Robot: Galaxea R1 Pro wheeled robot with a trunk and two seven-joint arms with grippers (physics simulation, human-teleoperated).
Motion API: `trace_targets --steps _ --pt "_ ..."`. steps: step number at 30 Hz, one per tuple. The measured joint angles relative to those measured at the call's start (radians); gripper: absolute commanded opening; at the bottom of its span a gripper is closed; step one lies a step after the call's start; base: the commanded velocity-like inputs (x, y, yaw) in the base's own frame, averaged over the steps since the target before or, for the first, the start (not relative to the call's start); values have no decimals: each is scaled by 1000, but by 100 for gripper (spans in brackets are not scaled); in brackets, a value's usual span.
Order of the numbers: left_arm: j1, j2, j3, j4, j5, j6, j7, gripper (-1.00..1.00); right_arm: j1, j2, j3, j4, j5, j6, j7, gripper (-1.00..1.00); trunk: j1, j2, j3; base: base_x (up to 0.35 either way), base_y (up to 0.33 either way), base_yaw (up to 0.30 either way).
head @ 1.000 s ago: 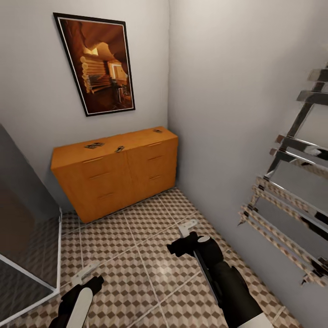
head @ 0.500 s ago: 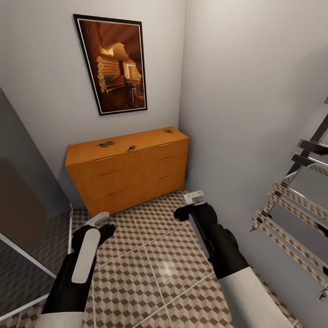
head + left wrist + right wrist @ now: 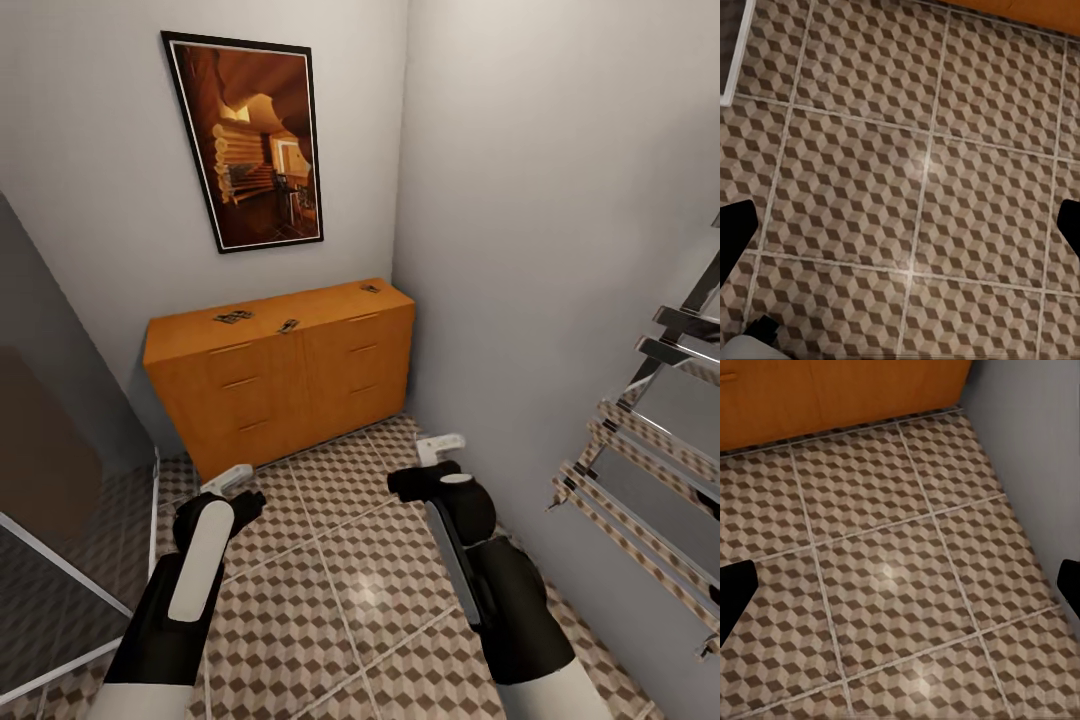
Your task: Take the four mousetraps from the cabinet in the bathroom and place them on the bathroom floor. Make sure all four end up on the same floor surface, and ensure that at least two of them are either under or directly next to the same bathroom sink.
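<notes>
Now, both empty: left pincer [image 3: 232, 480] and right pincer [image 3: 438, 447] hang spread wide above the cube-patterned brown-and-beige tile floor [image 3: 330, 560]. Beyond, tiny dark mousetraps [image 3: 233, 317] lie atop the orange-tan wooden cabinet [image 3: 280, 385]. Risk: fingers nudging one off the edge.

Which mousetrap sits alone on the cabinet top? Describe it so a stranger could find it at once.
Start at the orange cabinet against the wall under the framed picture. On its flat top, two small dark clusters lie near the middle and left; the lone mousetrap lies at the far right end, next to the room's corner. No other trap is that close to the side wall.
</notes>
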Motion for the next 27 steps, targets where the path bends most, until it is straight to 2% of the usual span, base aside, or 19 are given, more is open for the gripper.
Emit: trace_targets --steps 3,8,10,18,27 --pt "27 1 0 1 1 -6 1 100 48 0 4 -45 -2 -21 -12 100 0 0 0 0 0 0" --pt "47 5 0 3 3 -27 0 100 74 0 9 -68 -5 -35 -14 100 0 0 0 0 0 0" --pt "68 9 -3 3 6 -53 -3 100 91 0 10 -81 -8 -68 -11 100 0 0 0 0 0 0" --pt "87 12 -6 2 1 -66 -2 100 101 0 24 -79 -6 -129 -11 100 0 0 0 23 9 0" --pt "101 16 -7 -6 -3 -75 -1 100 106 0 74 -78 -3 -141 -18 100 0 0 0 229 100 0"
